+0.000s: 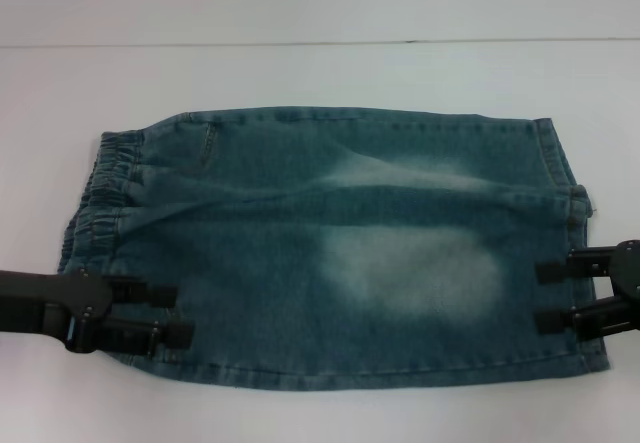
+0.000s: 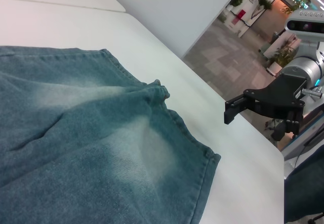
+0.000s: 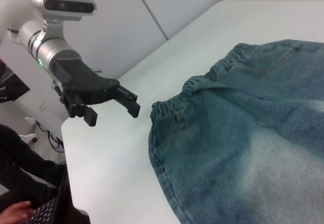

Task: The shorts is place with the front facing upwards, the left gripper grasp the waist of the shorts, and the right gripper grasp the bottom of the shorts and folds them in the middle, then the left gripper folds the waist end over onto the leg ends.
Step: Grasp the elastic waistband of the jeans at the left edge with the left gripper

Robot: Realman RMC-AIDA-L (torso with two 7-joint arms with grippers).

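Observation:
The blue-green denim shorts lie flat on the white table, with pale faded patches in the middle. The gathered waist is at the left and the straight leg ends at the right. My left gripper is open at the near left corner. In the right wrist view the left gripper hangs above the table, apart from the waist. My right gripper is open at the hem side. In the left wrist view the right gripper hovers off the leg ends, holding nothing.
The table's far edge runs behind the shorts. Its corner drops off close to the right gripper. A person's hand at a keyboard shows beyond the table's left end.

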